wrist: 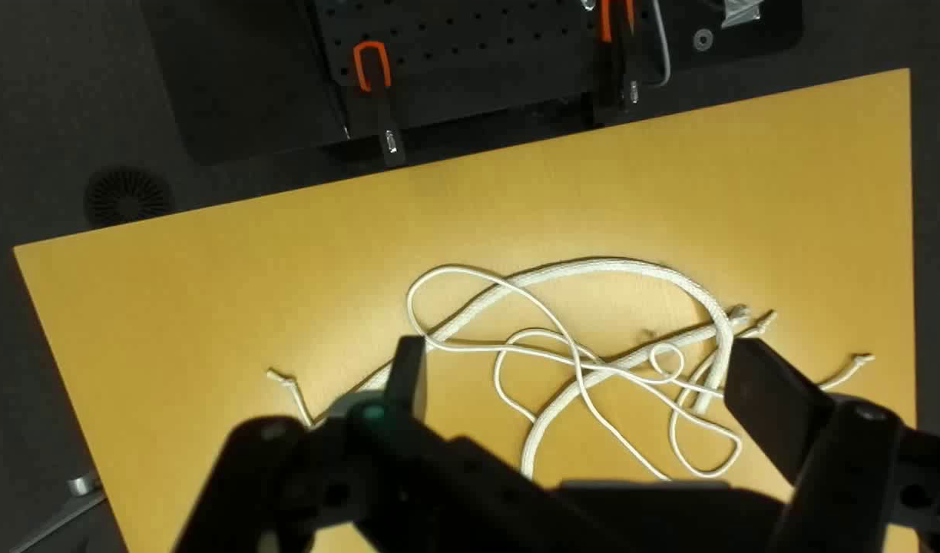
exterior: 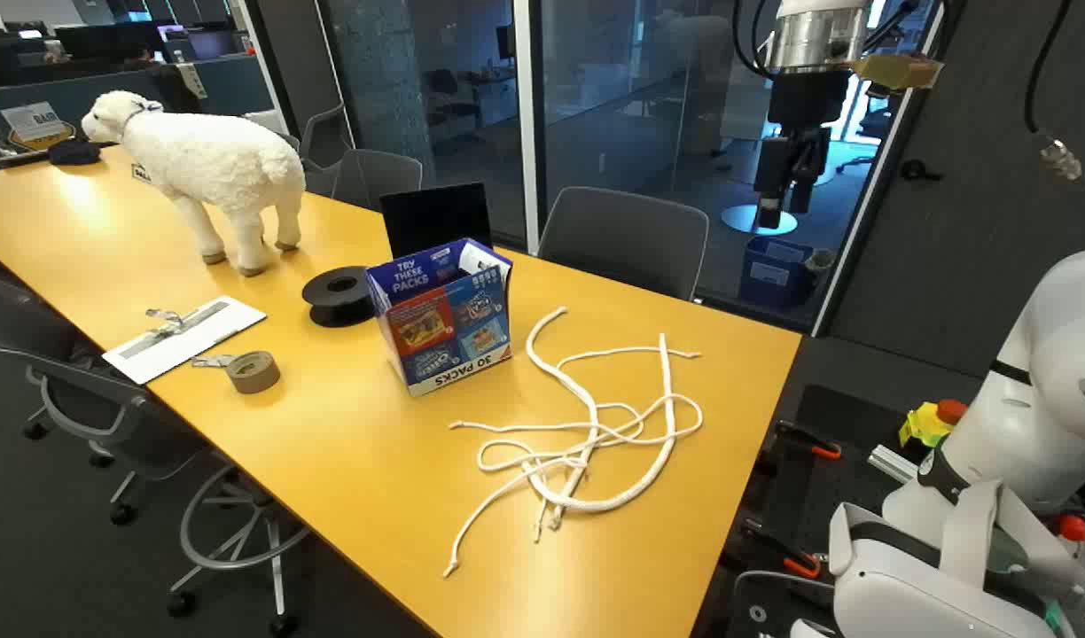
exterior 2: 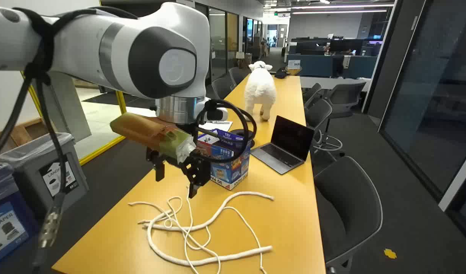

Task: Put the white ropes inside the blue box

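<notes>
Several white ropes (exterior: 606, 505) (exterior 2: 238, 255) (wrist: 616, 266), thick and thin, lie loosely looped and crossing on the yellow table, at its end near the robot. Beyond them stands the blue box (exterior: 449, 332) (exterior 2: 238, 167), upright with its top flaps raised, printed with colourful pictures; the wrist view does not include it. My gripper (exterior: 784, 213) (exterior 2: 176, 185) (wrist: 581, 376) hangs in the air well above the table, pointing down. Its fingers (wrist: 406, 376) are wide apart with nothing between them. In the wrist view the ropes show far below, partly covered by the fingers.
A black spool (exterior: 334, 312) and a laptop (exterior 2: 290, 142) sit close to the box. Farther along are a tape roll (exterior: 253, 372), a white board (exterior: 183, 341) and a toy sheep (exterior: 214, 164). Chairs (exterior 2: 347, 205) line the table's sides.
</notes>
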`<state>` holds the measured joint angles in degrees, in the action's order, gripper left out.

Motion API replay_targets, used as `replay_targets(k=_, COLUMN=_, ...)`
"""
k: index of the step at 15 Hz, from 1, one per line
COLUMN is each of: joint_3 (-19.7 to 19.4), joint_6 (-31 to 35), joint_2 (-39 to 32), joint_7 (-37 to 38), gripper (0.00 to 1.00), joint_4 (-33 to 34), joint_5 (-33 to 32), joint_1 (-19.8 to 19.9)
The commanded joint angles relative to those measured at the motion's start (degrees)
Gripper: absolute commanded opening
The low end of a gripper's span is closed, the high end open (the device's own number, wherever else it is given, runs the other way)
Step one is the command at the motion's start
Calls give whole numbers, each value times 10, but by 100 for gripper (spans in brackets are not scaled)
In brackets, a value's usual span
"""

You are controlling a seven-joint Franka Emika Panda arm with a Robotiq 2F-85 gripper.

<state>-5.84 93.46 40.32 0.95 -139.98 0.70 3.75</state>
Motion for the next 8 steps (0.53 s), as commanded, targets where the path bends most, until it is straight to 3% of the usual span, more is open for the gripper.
replay_targets(k=1, joint_3=4, joint_6=-1, joint_2=-1, joint_7=-3, gripper=100, joint_4=3, joint_5=3, joint_1=6)
replay_targets(k=6, joint_3=4, joint_6=-1, joint_2=2, joint_7=-3, gripper=100, joint_4=8, joint_5=3, joint_1=6)
replay_targets(k=8, joint_3=10, joint_6=38, joint_2=2, joint_7=-8, gripper=100, joint_4=-31, joint_5=9, joint_1=-3)
